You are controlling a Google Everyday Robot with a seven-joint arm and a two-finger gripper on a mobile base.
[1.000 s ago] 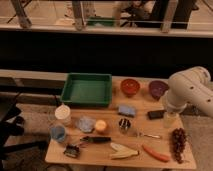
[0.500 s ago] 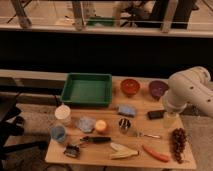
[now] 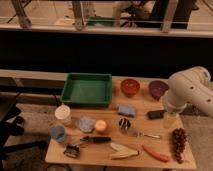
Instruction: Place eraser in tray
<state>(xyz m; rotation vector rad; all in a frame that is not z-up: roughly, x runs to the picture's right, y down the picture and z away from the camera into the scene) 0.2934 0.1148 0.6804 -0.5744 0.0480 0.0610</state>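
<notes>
The eraser point(image 3: 156, 114) is a small flat black block lying on the wooden table point(image 3: 105, 155), right of the light-blue block point(image 3: 127, 110). The green tray point(image 3: 87, 89) stands at the table's back left and looks empty. My white arm point(image 3: 189, 91) comes in from the right. The gripper point(image 3: 170, 119) hangs at its lower end, just right of the eraser. I cannot tell whether it touches the eraser.
A red bowl point(image 3: 129, 86) and a purple bowl point(image 3: 158, 89) stand behind the eraser. A metal can point(image 3: 124, 124), orange ball point(image 3: 101, 125), black-handled tool point(image 3: 95, 139), banana point(image 3: 122, 150), carrot point(image 3: 155, 153), grapes point(image 3: 178, 142) and cups point(image 3: 63, 113) fill the front.
</notes>
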